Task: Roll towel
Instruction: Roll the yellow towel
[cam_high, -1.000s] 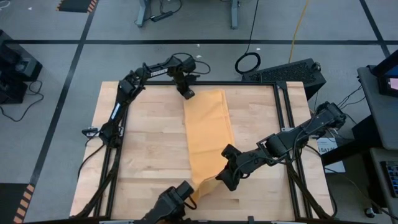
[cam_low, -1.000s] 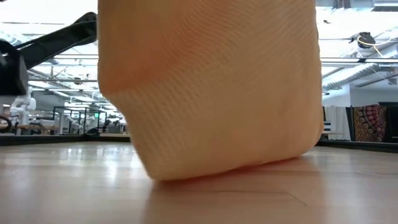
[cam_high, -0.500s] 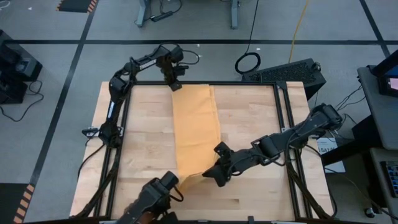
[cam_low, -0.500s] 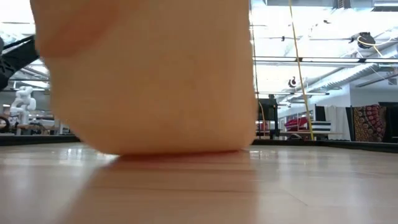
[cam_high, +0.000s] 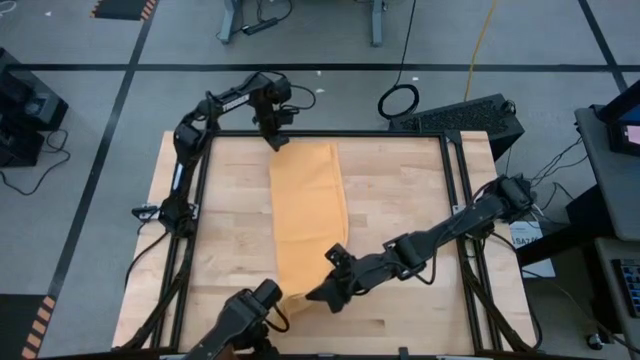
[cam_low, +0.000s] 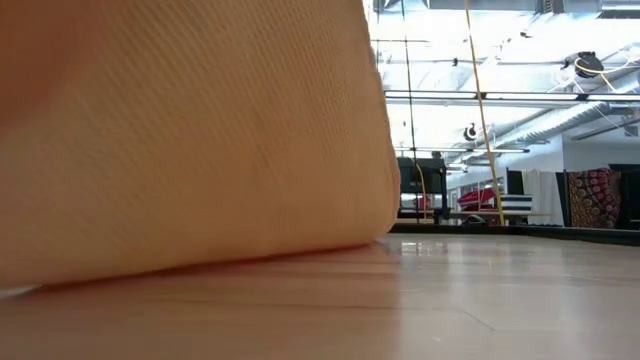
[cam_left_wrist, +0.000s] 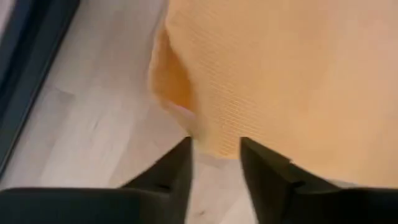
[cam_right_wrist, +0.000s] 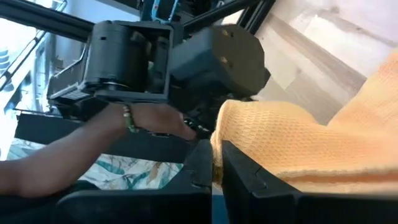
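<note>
The orange-yellow towel (cam_high: 310, 215) lies as a long strip from the table's far edge toward its near edge, and fills the left of the low view (cam_low: 180, 140). My left gripper (cam_high: 275, 142) stands at the towel's far left corner, pointing steeply down. Its fingers are open (cam_left_wrist: 216, 158), with the corner (cam_left_wrist: 214, 142) at their tips. My right gripper (cam_high: 315, 297) is shut on the towel's near end (cam_right_wrist: 217, 171), which is raised off the wood. My left gripper has the towel's far left corner (cam_left_wrist: 214, 148) between its open fingertips; I cannot tell whether they touch it. My right gripper pinches the towel's near end at its edge (cam_right_wrist: 219, 146) between its two fingers. It comes nearly level from the table's right. That end is lifted, and the rest of the strip lies on the table.
A person's hand (cam_right_wrist: 93, 143) holds a dark camera unit (cam_high: 245, 318) at the table's near edge, just beyond the towel's near end. A black frame rail (cam_high: 300, 132) runs along the far edge. Bare wood (cam_high: 420, 200) lies to the right of the towel.
My right gripper has gone toward the table's left and near edges, staying at about the same height, with the towel's near end. My left gripper has moved left along the far edge. The whole strip has slid toward the table's left.
</note>
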